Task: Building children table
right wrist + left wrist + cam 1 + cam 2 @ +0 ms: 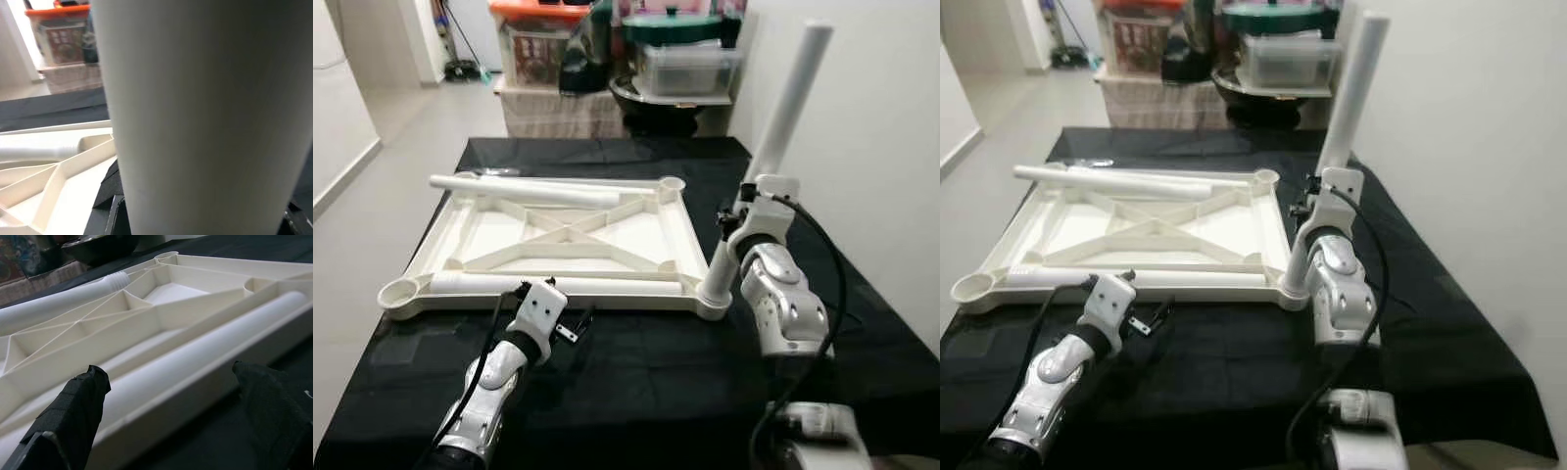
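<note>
A cream plastic tabletop [677,227] lies upside down on the black-covered table. One white leg [785,106] stands in its near right corner socket, leaning away to the right. My right gripper [736,217] is shut on this leg [205,107] low down. A second leg [558,285] lies along the tabletop's near edge, and a third leg [524,189] lies along the far edge. My left gripper [576,325] is open just in front of the near edge, its fingers [73,411] either side of the near leg [195,362] without touching it.
The near left corner socket [399,292] and far right socket [672,183] stand empty. Storage boxes [536,44] and a dark pot [656,98] crowd the shelf behind the table. A white wall [881,147] runs close along the right. Bare floor [391,157] lies left.
</note>
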Available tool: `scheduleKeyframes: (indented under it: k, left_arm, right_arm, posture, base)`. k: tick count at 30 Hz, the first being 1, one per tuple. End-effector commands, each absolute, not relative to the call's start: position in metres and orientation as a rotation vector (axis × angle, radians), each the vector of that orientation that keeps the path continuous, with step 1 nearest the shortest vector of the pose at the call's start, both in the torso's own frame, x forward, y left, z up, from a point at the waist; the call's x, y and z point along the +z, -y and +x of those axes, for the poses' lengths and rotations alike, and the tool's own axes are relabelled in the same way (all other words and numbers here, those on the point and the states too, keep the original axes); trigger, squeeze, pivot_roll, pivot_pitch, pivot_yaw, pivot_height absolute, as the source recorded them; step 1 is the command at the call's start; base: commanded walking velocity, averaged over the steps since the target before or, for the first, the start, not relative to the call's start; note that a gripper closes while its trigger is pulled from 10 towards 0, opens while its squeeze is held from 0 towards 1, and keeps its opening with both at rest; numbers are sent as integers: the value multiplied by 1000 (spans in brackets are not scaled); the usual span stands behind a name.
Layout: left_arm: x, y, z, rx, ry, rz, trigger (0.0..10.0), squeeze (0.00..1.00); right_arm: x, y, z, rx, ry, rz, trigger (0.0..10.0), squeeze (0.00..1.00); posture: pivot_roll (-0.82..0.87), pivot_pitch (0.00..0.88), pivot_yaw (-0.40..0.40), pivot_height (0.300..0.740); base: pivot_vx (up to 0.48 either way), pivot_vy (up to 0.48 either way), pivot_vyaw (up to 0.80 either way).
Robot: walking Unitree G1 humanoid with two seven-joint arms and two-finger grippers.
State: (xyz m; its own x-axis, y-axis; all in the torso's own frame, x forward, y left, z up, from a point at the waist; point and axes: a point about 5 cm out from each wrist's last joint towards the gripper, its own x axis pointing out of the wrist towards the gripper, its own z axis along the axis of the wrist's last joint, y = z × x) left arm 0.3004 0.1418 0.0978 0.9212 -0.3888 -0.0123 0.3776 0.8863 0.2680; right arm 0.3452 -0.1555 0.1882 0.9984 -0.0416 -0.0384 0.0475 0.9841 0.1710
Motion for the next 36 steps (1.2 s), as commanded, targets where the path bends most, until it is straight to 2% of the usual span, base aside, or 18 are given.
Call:
scheduleKeyframes:
  k: [1,2,3,7,8,11,13,18,19,21,22,30,31,32,33,34,35,36]
  left_arm:
    - [98,-137,303,-418,42,276,10000,0]
    - [98,-137,303,-418,42,276,10000,0]
    - [99,-137,303,-417,43,276,10000,0]
    - [98,-138,303,-414,43,275,10000,0]
    - [98,-138,302,-414,42,274,10000,0]
    - [97,-138,301,-414,41,273,10000,0]
    - [98,-139,301,-413,41,275,10000,0]
    - [99,-139,303,-414,43,278,10000,0]
    - [99,-138,303,-413,44,278,10000,0]
    - [99,-138,303,-413,44,278,10000,0]
    - [99,-138,303,-413,46,279,10000,0]
    - [98,-141,300,-410,41,281,10000,0]
    - [98,-141,300,-411,40,281,10000,0]
    - [98,-140,300,-413,40,281,10000,0]
    - [98,-140,300,-413,40,281,10000,0]
    - [99,-139,301,-415,41,281,10000,0]
    - [99,-139,301,-415,41,281,10000,0]
    - [99,-138,301,-418,42,281,10000,0]
  right_arm:
    - [153,151,340,-4,-205,231,10000,659]
    - [156,154,341,-4,-186,236,10000,659]
    - [164,156,344,16,-145,246,10000,1000]
    - [192,162,357,149,-42,270,10000,1000]
    - [207,167,363,240,-12,257,10000,0]
    - [236,172,363,422,61,224,10000,0]
    - [282,166,345,737,194,198,10000,0]
    - [288,158,334,893,233,72,10000,0]
    - [279,152,334,941,188,43,6941,0]
    - [279,152,334,941,188,43,6941,0]
    - [272,148,334,975,145,37,0,0]
    - [240,131,325,1027,-38,29,0,0]
    - [230,132,335,881,-94,35,0,0]
    - [217,142,354,592,-159,82,0,0]
    - [217,142,354,592,-159,82,0,0]
    - [203,154,367,308,-225,122,0,0]
    - [203,154,367,308,-225,122,0,0]
    - [185,168,368,54,-281,177,0,0]
  posture:
    - [-5,0,-60,740]
    - [-5,0,-60,740]
    - [-7,0,-60,740]
    - [-7,0,-61,740]
    - [-7,0,-60,740]
    - [-1,0,-63,740]
    - [-2,0,-60,740]
    - [-1,0,-62,740]
    - [2,0,-64,740]
    - [2,0,-64,740]
    - [10,0,-68,740]
    - [8,0,-61,740]
    - [3,0,-58,740]
    - [0,0,-57,740]
    - [0,0,-57,740]
    - [0,0,-57,740]
    - [0,0,-57,740]
    - [3,0,-60,740]
  base:
    - [0,0,0]
    - [0,0,0]
    - [0,0,0]
    - [0,0,0]
    - [0,0,0]
    - [0,0,0]
    - [0,0,0]
    - [0,0,0]
    - [0,0,0]
    - [0,0,0]
    - [0,0,0]
    - [0,0,0]
    - [0,0,0]
    - [0,0,0]
    - [0,0,0]
    - [0,0,0]
    - [0,0,0]
    - [0,0,0]
